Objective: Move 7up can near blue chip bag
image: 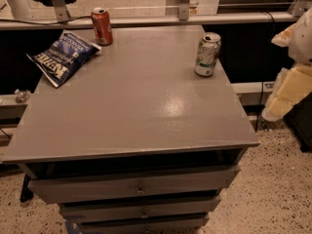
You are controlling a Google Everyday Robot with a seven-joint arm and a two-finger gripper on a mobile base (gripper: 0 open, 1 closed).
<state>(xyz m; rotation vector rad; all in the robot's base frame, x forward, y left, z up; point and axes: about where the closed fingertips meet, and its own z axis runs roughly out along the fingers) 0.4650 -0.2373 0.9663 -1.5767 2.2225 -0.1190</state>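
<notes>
The 7up can (207, 54), silver-white with green markings, stands upright near the right edge of the grey table (141, 116). The blue chip bag (63, 57), dark blue with white lettering, lies flat at the table's far left. My gripper (288, 92) shows as a pale cream shape at the right edge of the view. It is off the table, to the right of the can and a little nearer to me. It holds nothing that I can see.
An orange-red can (102, 26) stands upright at the far left edge, just right of the bag. A rail (161, 20) runs behind the table. Drawers (136, 186) sit under the front edge. Speckled floor lies at the right.
</notes>
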